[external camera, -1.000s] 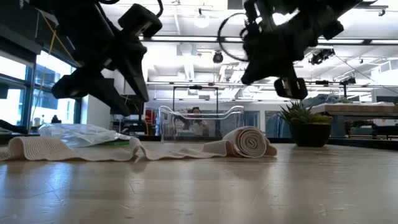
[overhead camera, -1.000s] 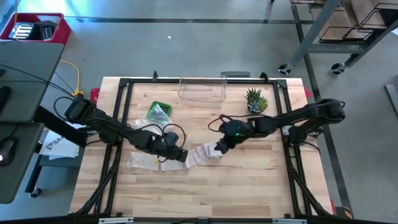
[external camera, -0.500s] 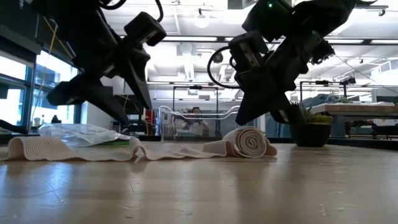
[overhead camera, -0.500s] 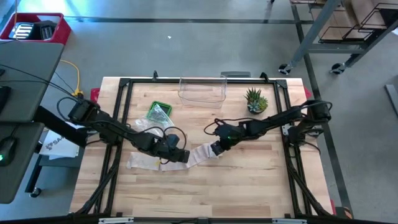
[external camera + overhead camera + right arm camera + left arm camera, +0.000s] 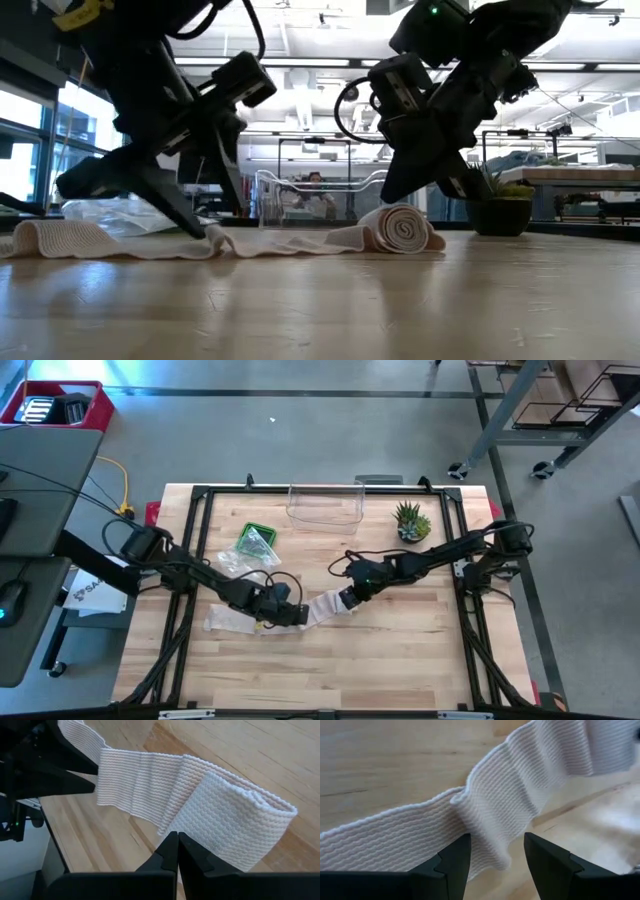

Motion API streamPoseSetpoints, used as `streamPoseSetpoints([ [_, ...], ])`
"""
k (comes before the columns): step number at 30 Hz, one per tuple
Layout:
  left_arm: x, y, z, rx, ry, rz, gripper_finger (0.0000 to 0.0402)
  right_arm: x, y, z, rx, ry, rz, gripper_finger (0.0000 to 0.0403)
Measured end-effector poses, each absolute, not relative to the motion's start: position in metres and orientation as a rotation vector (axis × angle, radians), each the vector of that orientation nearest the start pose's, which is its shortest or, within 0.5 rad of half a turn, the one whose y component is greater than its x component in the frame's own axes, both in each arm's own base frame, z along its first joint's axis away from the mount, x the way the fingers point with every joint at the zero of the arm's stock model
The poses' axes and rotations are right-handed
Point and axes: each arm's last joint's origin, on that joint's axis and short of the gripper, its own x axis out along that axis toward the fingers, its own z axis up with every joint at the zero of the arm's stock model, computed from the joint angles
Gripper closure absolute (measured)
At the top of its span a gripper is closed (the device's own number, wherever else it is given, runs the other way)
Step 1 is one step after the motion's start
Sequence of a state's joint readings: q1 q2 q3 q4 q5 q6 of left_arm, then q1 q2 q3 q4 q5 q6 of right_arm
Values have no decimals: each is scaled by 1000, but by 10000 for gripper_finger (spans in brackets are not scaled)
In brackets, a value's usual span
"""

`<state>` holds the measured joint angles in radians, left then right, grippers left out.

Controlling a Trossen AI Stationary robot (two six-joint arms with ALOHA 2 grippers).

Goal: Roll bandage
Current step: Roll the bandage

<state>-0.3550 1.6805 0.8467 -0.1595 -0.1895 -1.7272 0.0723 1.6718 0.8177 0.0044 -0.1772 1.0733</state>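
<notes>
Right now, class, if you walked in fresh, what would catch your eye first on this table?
The cream bandage stretched across the middle of the wooden table, its right end already wound into a roll. The left tool is open, down over the flat, wrinkled strip, while the right tool is shut, right by the roll. At the far edge sits a small potted plant.

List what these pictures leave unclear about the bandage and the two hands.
- Bandage: in the high view the left arm covers its middle stretch.
- Left hand: open over a fold; whether the fingers touch the cloth is unclear in the wrist view.
- Right hand: shut at the roll; contact cannot be told, though the low view shows the tips.
</notes>
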Motion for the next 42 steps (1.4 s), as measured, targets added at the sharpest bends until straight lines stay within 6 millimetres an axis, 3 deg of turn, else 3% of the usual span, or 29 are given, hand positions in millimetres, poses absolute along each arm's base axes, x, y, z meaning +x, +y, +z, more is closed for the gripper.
streamPoseSetpoints([
  [14,293,-99,134,-1332,857,730,231,315,28,148,1045,896,-253,403],
  [17,293,-99,134,-1322,850,731,264,313,27,147,1041,909,-281,403],
  [22,295,-99,135,-1295,845,691,369,311,26,145,1062,919,-341,403],
  [24,296,-99,135,-1290,843,682,392,312,26,145,1063,909,-336,403],
  [42,284,-97,136,-1171,981,678,401,314,28,133,1112,936,-369,403],
])
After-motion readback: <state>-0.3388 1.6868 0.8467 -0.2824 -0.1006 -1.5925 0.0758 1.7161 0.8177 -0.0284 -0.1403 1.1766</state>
